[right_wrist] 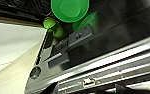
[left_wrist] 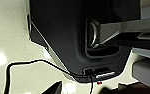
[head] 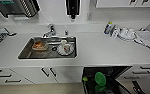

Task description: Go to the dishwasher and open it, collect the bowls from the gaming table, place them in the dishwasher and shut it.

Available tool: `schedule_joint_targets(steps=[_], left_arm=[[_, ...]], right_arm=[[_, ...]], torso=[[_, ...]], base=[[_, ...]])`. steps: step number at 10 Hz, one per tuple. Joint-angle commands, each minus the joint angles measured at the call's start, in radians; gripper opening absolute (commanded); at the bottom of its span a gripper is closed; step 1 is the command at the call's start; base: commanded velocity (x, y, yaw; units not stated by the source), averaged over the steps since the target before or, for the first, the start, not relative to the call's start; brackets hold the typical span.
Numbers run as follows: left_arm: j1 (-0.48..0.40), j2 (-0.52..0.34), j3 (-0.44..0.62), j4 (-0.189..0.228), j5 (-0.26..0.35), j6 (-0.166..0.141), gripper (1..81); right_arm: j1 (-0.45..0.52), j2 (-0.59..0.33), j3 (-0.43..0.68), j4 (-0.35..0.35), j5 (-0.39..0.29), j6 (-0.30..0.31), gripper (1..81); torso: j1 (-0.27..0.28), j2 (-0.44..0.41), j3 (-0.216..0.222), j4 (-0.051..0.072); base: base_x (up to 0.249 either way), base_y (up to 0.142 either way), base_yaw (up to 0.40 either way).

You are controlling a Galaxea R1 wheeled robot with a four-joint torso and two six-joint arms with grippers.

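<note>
The dishwasher (head: 104, 80) stands open beneath the bench (head: 101, 51), right of the sink (head: 48, 47), with a lime-green bowl (head: 100, 78) on edge in its dark rack. In the right wrist view the bowl (right_wrist: 69, 10) sits beyond the lowered door (right_wrist: 103, 67) (its long edge running crosswise), so the right arm appears nearer. Whether either claw is open or closed cannot be told.

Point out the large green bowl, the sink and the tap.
Large bowl (head: 100, 78), head view: middle of its green underside, inside the open dishwasher.
Sink (head: 23, 53), head view: bare steel wall at one end.
Tap (head: 50, 30), head view: its metal spout.
</note>
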State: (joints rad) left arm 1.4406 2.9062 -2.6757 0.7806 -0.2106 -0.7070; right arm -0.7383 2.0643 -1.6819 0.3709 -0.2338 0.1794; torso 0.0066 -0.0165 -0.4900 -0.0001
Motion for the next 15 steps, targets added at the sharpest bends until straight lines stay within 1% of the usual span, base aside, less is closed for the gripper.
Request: schedule_joint_targets(steps=[1, 4, 6, 7, 9, 10, 15], left_arm=[[0.013, -0.002, -0.056, -0.032, 0.043, -0.002, 81.1], [0.008, 0.002, -0.073, -0.037, 0.043, -0.002, 81.1], [0.004, 0.004, -0.079, -0.037, 0.043, -0.002, 81.1], [0.002, 0.002, -0.079, -0.035, 0.043, -0.002, 81.1], [-0.002, 0.002, -0.085, -0.037, 0.043, -0.003, 81.1], [-0.006, 0.002, -0.09, -0.037, 0.043, -0.003, 81.1], [-0.01, 0.004, -0.092, -0.037, 0.043, -0.002, 81.1]], right_arm=[[-0.066, -0.045, 0.03, 0.007, -0.025, -0.012, 81.1], [-0.169, -0.024, 0.025, 0.005, 0.021, -0.04, 81.1], [-0.255, 0.01, 0.001, 0.0, 0.07, -0.054, 81.1], [-0.293, 0.033, -0.017, -0.007, 0.091, -0.055, 81.1], [-0.339, 0.07, -0.048, -0.013, 0.111, -0.061, 81.1], [-0.362, 0.09, -0.059, -0.021, 0.125, -0.067, 81.1], [-0.467, 0.24, -0.185, -0.089, 0.14, -0.067, 81.1]], torso=[[0.0, 0.0, 0.0, 0.0], [0.0, 0.0, 0.0, 0.0], [0.0, 0.0, 0.0, 0.0], [0.064, -0.1, 0.0, 0.0], [0.073, -0.116, 0.0, 0.0], [0.09, -0.144, 0.0, 0.0], [0.202, -0.326, 0.001, 0.0]], base=[[0.0, 0.0, 0.0], [0.0, 0.0, 0.0], [0.0, 0.0, 0.0], [0.0, 0.0, 0.0], [0.0, 0.0, 0.0], [0.0, 0.0, 0.0], [0.0, 0.0, 0.0]])
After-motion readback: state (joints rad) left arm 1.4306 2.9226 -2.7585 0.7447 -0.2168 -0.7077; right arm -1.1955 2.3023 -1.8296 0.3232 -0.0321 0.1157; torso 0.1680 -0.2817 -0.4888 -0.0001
